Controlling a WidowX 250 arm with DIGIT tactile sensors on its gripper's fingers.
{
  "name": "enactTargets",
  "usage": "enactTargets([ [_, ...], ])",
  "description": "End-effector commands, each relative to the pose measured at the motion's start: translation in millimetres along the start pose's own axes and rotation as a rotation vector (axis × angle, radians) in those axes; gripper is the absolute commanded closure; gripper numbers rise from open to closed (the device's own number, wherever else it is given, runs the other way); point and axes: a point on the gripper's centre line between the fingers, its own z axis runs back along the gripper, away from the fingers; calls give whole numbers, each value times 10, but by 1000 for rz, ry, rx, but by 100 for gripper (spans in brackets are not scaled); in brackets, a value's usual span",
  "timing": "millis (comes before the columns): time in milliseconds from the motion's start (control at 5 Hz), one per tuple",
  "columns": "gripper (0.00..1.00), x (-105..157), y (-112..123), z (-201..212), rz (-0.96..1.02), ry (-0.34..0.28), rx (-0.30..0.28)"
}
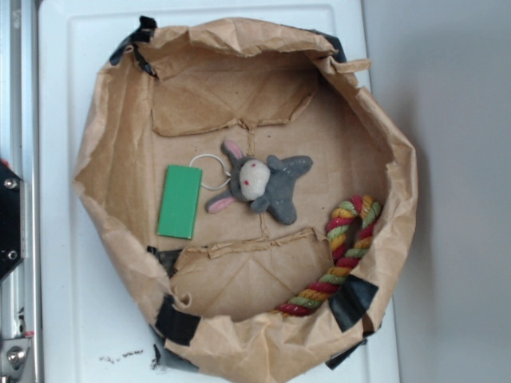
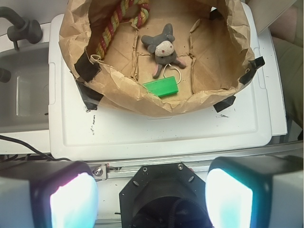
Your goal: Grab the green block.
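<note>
Flat bright-green rectangular block (image 1: 180,202) lying on the floor of a wide crumpled brown-paper bag tray (image 1: 104,104) patched with black tape, on a white plastic board (image 1: 72,319); placed toward the tray's robot-side wall, seen from the wrist view just behind the paper rim. Just beside the block, a small grey plush toy with pink ears (image 1: 263,185), its thin metal key ring (image 1: 209,171) touching or nearly touching one corner of the block; cannot tell which. Well apart, along the far wall, a red-green-yellow braided rope (image 1: 342,257).

Two-fingered claw (image 2: 152,197) visible only in the wrist view; pale pads wide apart at the bottom corners, holding nothing, well back from the tray and over the board's near edge.

Judged as the opening step: approach not yet begun. Next move calling for travel forward over the paper rim, clearing it; then descent onto the block with the jaws straddling its narrow width, kept off the ring and plush ear.
</note>
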Motion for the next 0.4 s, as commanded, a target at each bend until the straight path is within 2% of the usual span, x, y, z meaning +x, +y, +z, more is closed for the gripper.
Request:
enactTargets([
  [0,0,0,0,0,0,0,0],
  [200,0,276,-86,-41,31,-8,-13],
])
